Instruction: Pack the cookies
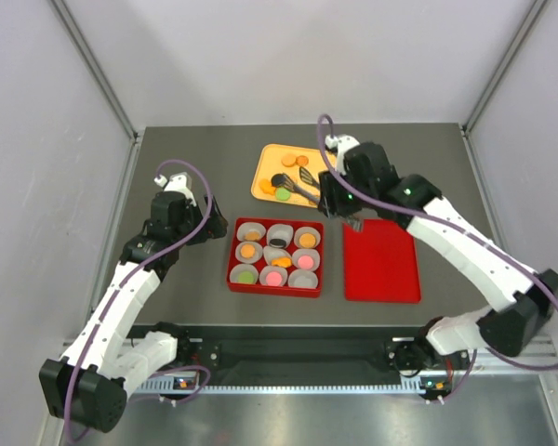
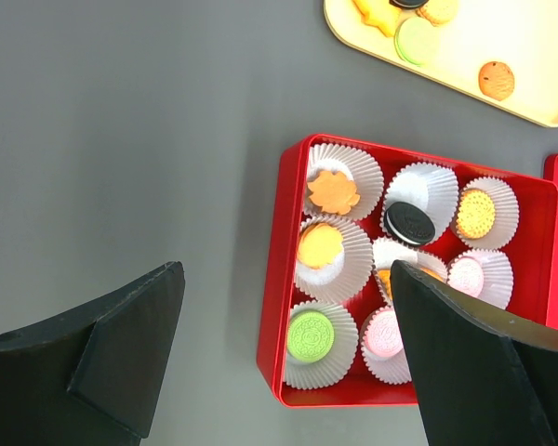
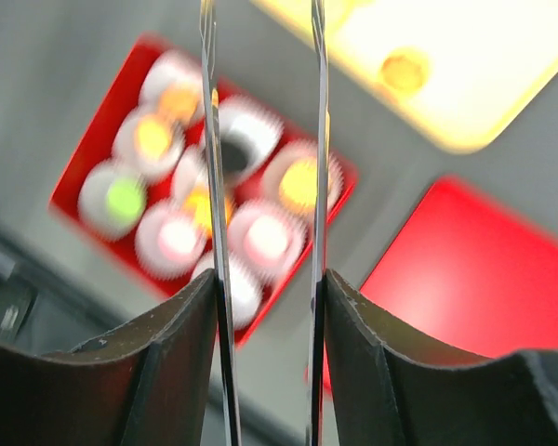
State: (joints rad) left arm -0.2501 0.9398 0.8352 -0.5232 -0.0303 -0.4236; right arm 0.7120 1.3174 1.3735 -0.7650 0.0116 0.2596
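A red box (image 1: 232, 269) holds nine white paper cups, most with a cookie (image 1: 276, 275). In the left wrist view the box (image 2: 277, 307) shows green (image 2: 312, 336), black (image 2: 409, 220), orange (image 2: 318, 246) and pink (image 2: 383, 333) cookies. More cookies (image 1: 288, 161) lie on the yellow tray (image 1: 265, 177). My right gripper (image 1: 338, 199) is part open around black tongs (image 1: 298, 188), whose tips lie over the tray. The tong arms (image 3: 216, 186) run between my right gripper's (image 3: 268, 307) fingers. My left gripper (image 1: 207, 229) is open and empty beside the box's left side (image 2: 286, 269).
The red lid (image 1: 381, 260) lies flat to the right of the box, and shows in the right wrist view (image 3: 465, 269). The tray stands behind the box. White walls enclose the grey table on three sides.
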